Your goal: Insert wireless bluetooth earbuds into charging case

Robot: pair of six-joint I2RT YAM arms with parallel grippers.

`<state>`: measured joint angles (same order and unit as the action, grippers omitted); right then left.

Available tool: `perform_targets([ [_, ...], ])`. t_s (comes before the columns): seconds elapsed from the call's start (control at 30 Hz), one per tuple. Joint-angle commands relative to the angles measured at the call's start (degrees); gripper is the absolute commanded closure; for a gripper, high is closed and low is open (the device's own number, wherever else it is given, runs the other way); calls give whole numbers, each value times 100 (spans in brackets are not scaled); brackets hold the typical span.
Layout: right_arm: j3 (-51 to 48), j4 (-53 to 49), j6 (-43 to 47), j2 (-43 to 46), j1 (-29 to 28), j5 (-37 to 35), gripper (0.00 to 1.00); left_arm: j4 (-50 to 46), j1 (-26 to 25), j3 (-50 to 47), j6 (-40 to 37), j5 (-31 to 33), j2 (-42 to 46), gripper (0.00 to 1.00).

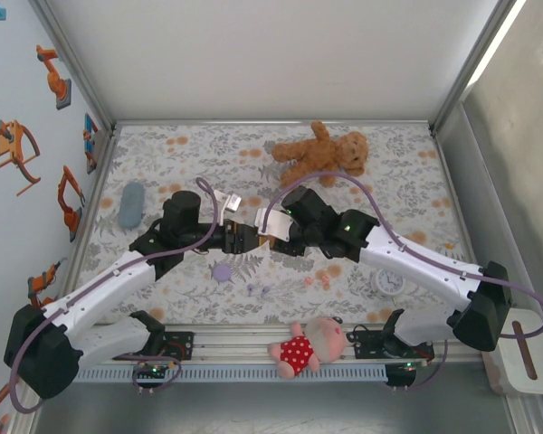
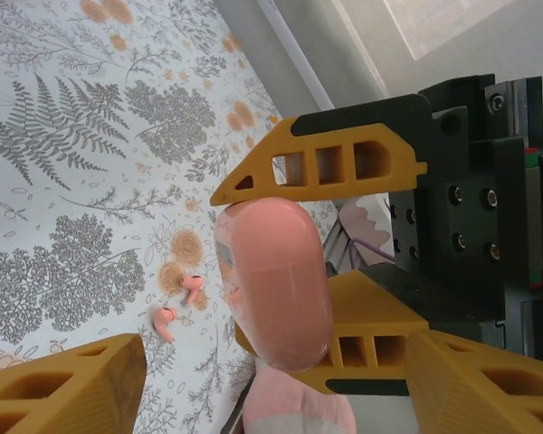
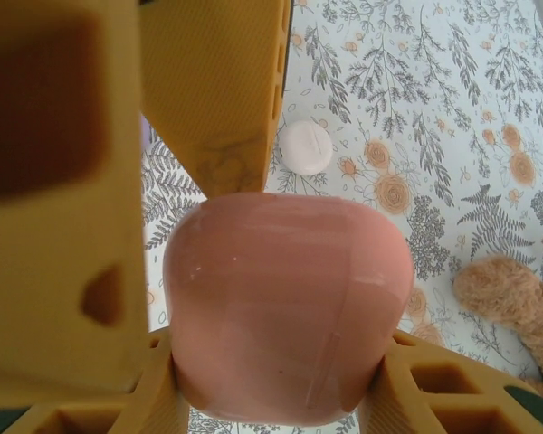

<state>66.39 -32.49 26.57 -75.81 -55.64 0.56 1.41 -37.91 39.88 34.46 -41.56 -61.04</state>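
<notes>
My right gripper (image 3: pixel 285 384) is shut on a coral-pink charging case (image 3: pixel 285 307), its fingers pressing both sides and holding it above the cloth. My left gripper (image 2: pixel 276 362) is open, and the same case (image 2: pixel 276 280) stands between its wide-set fingers without touching them. One left fingertip (image 3: pixel 222 172) hangs just over the case's top. Two orange-pink earbuds (image 2: pixel 192 287) (image 2: pixel 166 323) lie loose on the floral cloth below. In the top view both grippers (image 1: pixel 244 238) (image 1: pixel 270 231) meet at the middle of the table, with the earbuds (image 1: pixel 321 276) on the cloth just in front of the right arm.
A lilac case (image 1: pixel 222 271) lies in front of the left gripper, and a white case (image 3: pixel 306 146) sits on the cloth. A brown teddy bear (image 1: pixel 321 154) lies at the back. A pink doll (image 1: pixel 308 345) rests on the front rail, and a grey-blue object (image 1: pixel 131 204) lies far left.
</notes>
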Motion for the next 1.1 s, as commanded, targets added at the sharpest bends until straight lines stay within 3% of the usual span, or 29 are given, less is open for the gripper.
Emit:
perform_targets([
  [0.0,32,34,-20,129,-13,74,61,213,-65,246,-180,-36,-119,30],
  [0.87,97,-62,-81,25,-18,-55,60,150,-209,477,-247,-84,-530,75],
  [1.0,141,-73,-166,1,-21,-91,56,118,-208,499,-255,-71,-499,81],
  [1.07,162,-82,-224,16,-17,-125,49,105,-209,495,-262,-36,-466,83],
])
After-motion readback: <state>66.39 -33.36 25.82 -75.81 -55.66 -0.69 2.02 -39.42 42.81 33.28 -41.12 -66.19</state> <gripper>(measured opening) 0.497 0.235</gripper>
